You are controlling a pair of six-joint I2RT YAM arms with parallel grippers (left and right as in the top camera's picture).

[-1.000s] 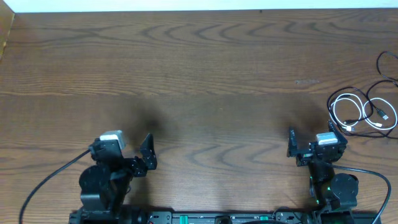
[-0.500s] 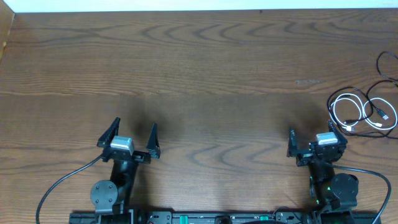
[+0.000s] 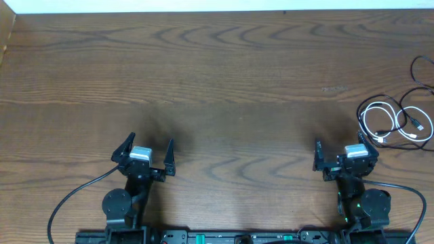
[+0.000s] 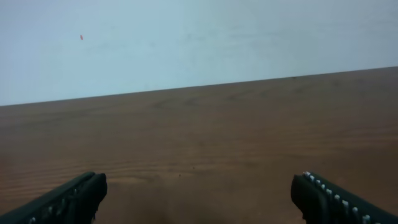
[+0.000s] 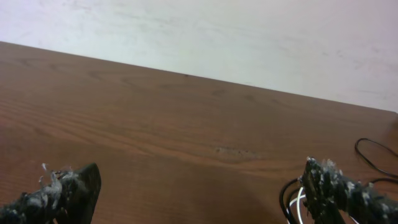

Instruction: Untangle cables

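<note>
A white cable (image 3: 364, 119) lies coiled at the table's right edge, crossed with a black cable (image 3: 402, 106) whose loops overlap it. My right gripper (image 3: 339, 146) stands open just left of the coil, not touching it. In the right wrist view the black cable (image 5: 284, 198) and white cable (image 5: 297, 203) show partly behind the right finger (image 5: 333, 186). My left gripper (image 3: 150, 144) is open at the near left, far from the cables, and its wrist view shows only bare wood between the fingers (image 4: 68, 199).
The wooden table (image 3: 217, 81) stretches wide between and beyond the arms. Another thin black loop (image 3: 416, 70) runs off the far right edge. A pale wall (image 4: 199, 43) rises behind the table's far edge. Thick black arm wires trail at the near edge.
The left arm has swung from a turned-aside pose to face forward, then shifted slightly right. The right arm and the cables have not moved.
</note>
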